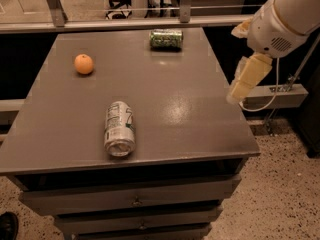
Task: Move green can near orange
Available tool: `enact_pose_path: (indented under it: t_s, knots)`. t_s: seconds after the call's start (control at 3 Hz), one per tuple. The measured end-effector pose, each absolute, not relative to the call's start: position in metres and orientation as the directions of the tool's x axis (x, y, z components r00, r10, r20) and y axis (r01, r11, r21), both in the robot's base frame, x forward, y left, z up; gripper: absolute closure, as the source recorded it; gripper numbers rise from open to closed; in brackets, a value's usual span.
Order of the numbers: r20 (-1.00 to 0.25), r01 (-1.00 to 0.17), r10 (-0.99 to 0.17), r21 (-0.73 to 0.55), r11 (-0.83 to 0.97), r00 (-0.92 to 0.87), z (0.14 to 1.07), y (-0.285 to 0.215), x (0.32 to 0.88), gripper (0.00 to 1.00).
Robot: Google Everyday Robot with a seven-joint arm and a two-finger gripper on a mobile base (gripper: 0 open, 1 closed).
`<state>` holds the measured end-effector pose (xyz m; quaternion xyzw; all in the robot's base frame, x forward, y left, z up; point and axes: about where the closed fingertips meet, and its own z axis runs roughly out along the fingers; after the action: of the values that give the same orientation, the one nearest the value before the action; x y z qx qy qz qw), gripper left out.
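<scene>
i noted gripper (244,86) hovering past right edge of table (200,124), couldn't tell its grasp; green can (166,38) lay sideways, well apart from orange (84,64).

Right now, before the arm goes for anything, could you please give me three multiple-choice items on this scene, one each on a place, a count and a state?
1. Relative to the table, where is the end effector?
A. over its middle
B. beyond its right edge in the camera view
C. touching its front edge

2. How many cans lie on the table?
A. one
B. two
C. three

3. How does the green can rest?
A. upright
B. crushed flat
C. on its side

Answers:
1 B, it hangs off the table's side, touching nothing.
2 B, the green can and a white-and-silver can.
3 C, its long side lies along the tabletop.
</scene>
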<state>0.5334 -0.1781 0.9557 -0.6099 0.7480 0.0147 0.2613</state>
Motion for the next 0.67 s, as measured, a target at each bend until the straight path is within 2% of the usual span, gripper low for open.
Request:
enact_pose_path:
  t_s: [0.33, 0.67]
  knots:
    - [-0.519, -0.905, -0.852, -0.328, 0.271, -0.068, 0.9585, -0.1531, 0.5886, 0.00]
    - [-0.523, -0.904, -0.849, -0.329, 0.274, -0.067, 0.9578, -0.1527, 0.5896, 0.00]
